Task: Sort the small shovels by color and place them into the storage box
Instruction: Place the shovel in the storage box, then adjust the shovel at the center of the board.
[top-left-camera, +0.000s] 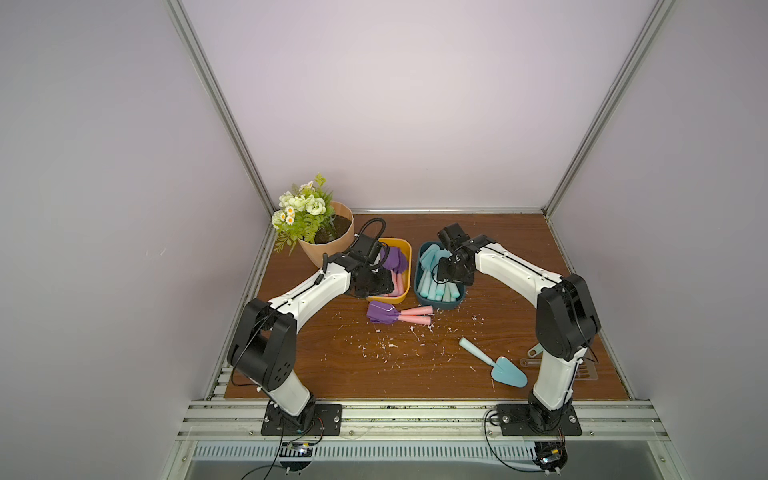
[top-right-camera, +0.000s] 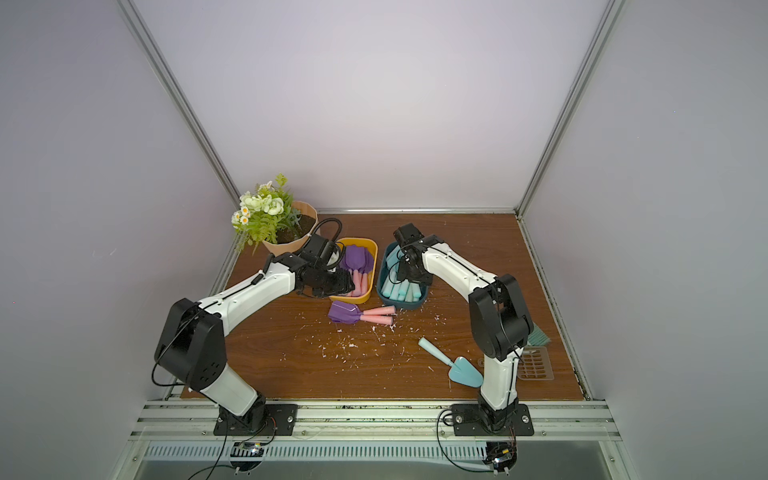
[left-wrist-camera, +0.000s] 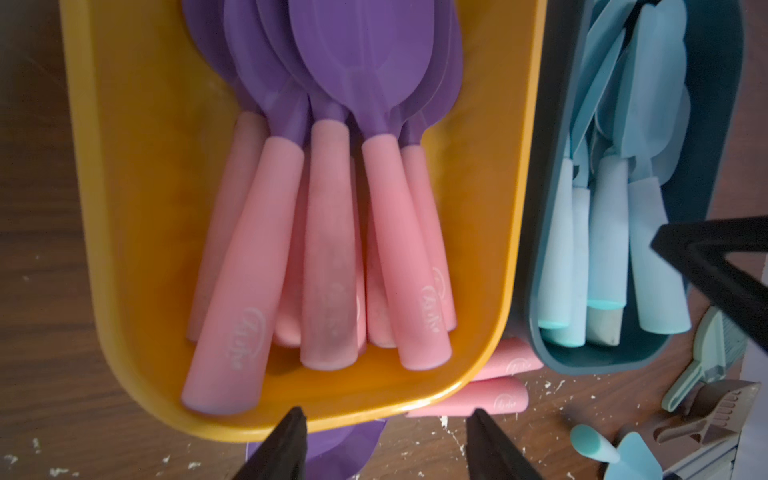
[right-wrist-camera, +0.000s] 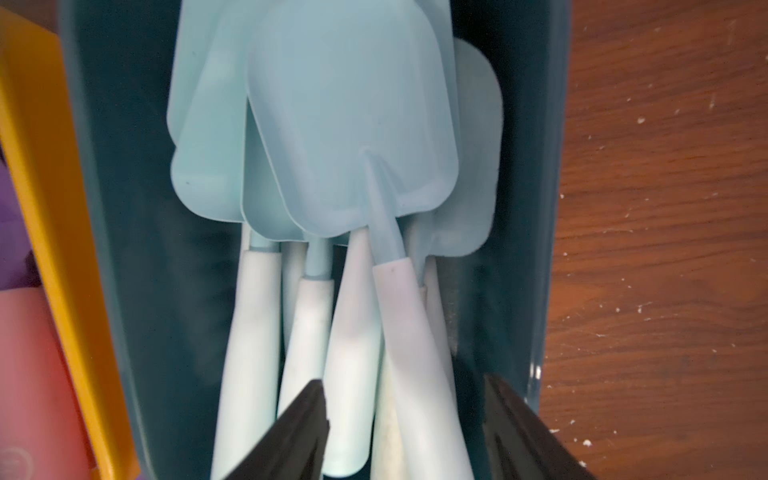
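A yellow storage box holds several small shovels with purple blades and pink handles. Beside it, a dark teal box holds several turquoise shovels. My left gripper hangs open over the yellow box's near rim with nothing between its fingers. My right gripper is open above the teal box, straddling the top shovel's handle without pinching it. Two purple shovels lie on the table in front of the boxes. One turquoise shovel lies at the front right.
A potted flower plant stands at the back left, close to my left arm. A beige slotted scoop and a green brush lie behind my right arm's base. White scraps litter the wooden table.
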